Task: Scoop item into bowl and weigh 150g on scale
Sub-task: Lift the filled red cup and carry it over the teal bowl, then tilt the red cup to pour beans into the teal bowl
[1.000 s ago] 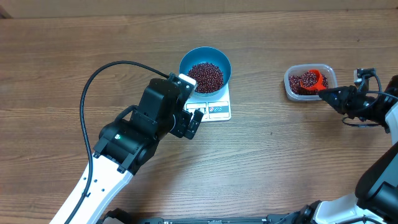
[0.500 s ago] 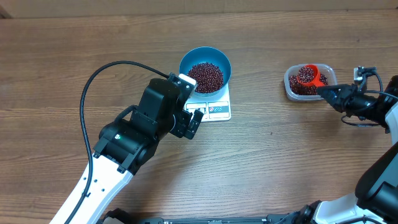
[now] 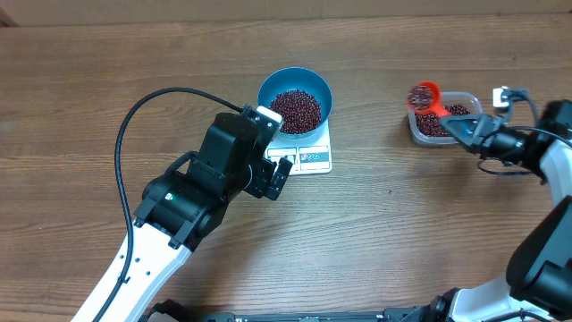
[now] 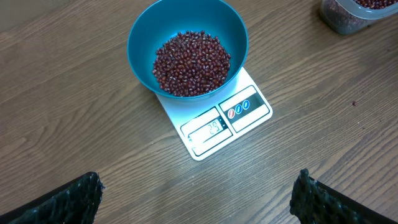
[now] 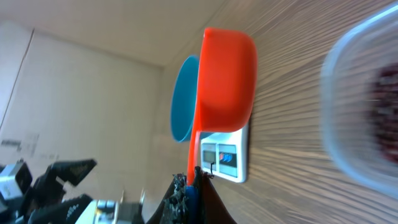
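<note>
One round deep blue bowl (image 3: pixel 267 89) of tiny maroon beans (image 3: pixel 296 109) is seated on one flat white rectangular scale (image 3: pixel 314 158); its display cannot be read. One clear plastic tub (image 3: pixel 476 105) is set at the bowl's 3 o'clock. One loaded orange plastic scoop (image 5: pixel 227 74) is clamped in the right gripper (image 3: pixel 458 125) at the tub's 10 o'clock. The left gripper (image 4: pixel 196 202) is spread wide.

Faint digits are shown in the display window (image 4: pixel 207 129) of the scale (image 4: pixel 176 111), just ahead of the left gripper (image 4: pixel 196 208), but they cannot be read with certainty. On the panel (image 4: pixel 244 107) beside it, small round red and blue symbols are printed; no wording can be made out.
</note>
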Robot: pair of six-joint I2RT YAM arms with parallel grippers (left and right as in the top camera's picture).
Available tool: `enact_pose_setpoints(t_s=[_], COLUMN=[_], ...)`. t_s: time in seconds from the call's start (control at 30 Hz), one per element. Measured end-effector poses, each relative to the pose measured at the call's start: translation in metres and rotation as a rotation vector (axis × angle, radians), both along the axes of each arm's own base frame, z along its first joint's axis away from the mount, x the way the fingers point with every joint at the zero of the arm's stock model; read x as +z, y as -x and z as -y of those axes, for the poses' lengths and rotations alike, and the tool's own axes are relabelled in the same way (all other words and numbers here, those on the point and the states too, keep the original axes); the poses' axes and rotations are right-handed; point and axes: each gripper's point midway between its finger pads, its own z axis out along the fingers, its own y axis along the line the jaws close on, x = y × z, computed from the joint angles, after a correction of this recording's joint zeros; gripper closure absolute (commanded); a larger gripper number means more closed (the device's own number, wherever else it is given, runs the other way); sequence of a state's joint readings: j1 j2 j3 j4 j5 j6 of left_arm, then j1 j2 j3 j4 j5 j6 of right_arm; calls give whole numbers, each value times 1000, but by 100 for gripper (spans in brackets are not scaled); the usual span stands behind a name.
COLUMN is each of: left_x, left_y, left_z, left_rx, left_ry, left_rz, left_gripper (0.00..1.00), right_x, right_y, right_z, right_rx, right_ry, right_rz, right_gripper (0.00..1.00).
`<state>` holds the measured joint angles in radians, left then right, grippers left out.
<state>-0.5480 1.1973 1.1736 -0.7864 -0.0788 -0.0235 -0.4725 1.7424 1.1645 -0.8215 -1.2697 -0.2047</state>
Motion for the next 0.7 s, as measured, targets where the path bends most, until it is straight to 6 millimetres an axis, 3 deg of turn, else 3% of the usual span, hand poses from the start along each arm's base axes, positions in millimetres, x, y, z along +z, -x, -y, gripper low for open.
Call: enact_pose_setpoints(t_s=[0.7], left_x=[0], left_y=[0], left_z=[0], left_rx=[0], left_ry=[0], left_rz=[0], left_gripper=[0], right_x=[29], right_y=[-32], right_z=[-140], right_rx=[297], right_ry=[19], right_rz=[189], right_gripper=[96])
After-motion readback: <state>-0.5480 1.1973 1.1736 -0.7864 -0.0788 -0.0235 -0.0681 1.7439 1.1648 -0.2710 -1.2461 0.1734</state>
